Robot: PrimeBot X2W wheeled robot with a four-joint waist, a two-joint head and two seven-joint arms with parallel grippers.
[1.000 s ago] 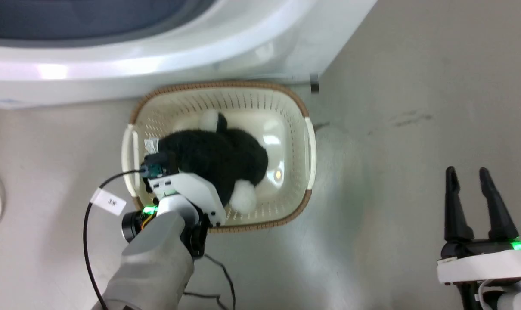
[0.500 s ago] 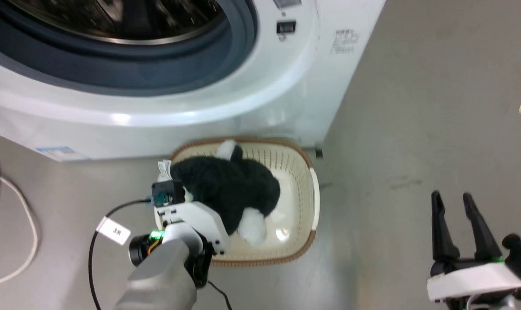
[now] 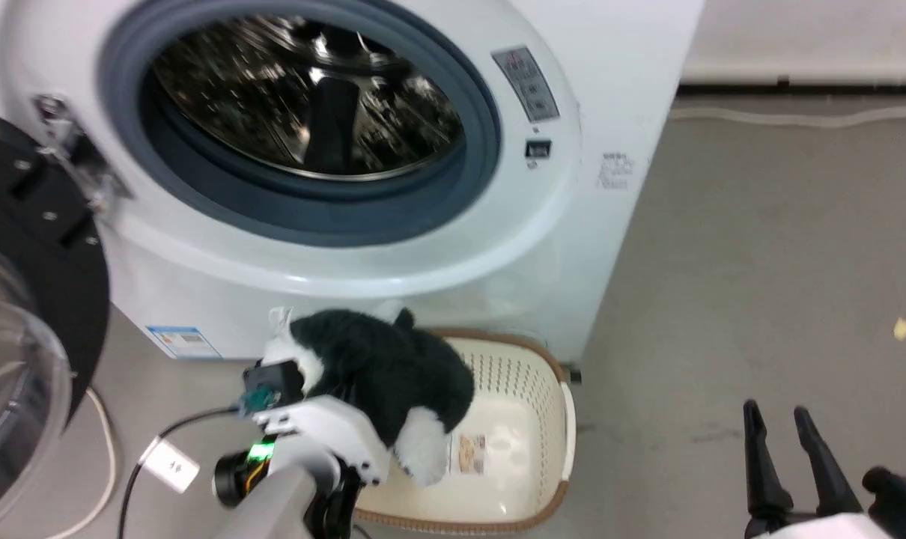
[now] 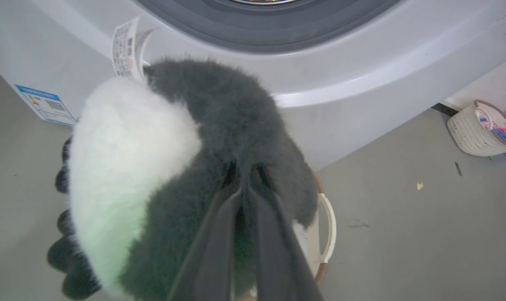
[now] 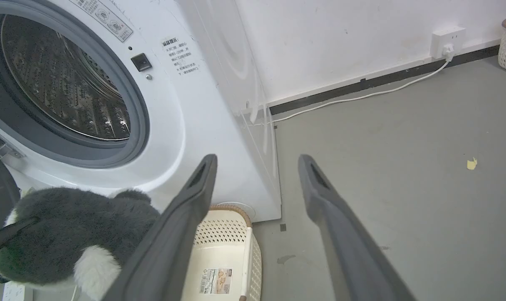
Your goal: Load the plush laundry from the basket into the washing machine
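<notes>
Nearest, btm right of the head view: right gripper (image 3: 775, 412), fingers spread wide w/ nothing btwn them, parked over bare floor (image 3: 760, 262), well apart from everything else. Btm left: left gripper (image 4: 243, 184), fingers pinched nearly together & buried in the black fur of the plush toy (image 3: 393, 374). Looks like a firm hold.

The toy hangs from that grip, its white end drooping over the basket (image 3: 567, 419) at lower centre. Can't tell whether the low end touches the basket's inside; most of the toy is above the rim. The basket bottom shows only its paper label (image 3: 472, 453), so nothing else to load as far as visible.

Behind, across the upper half of the frame: washing machine (image 3: 550, 247), w/ the basket sitting just beside its front. Door (image 3: 49, 247) stands wide open at the left edge. The opening, w/ grey seal (image 3: 483, 157) & steel drum (image 3: 311, 105), is unobstructed. Drum looks empty, tho it's blurred.

Progress, my read: pick-up done, toy out of the basket or nearly so, approx halfway. Left to do:
- Raise the toy to the opening; in the left wrist view it sits below the seal's lower lip.
- Push it past the seal.
- Let go inside.
- Pull the arm back.

Risk: a trailing end snags on the seal or hangs out.
</notes>
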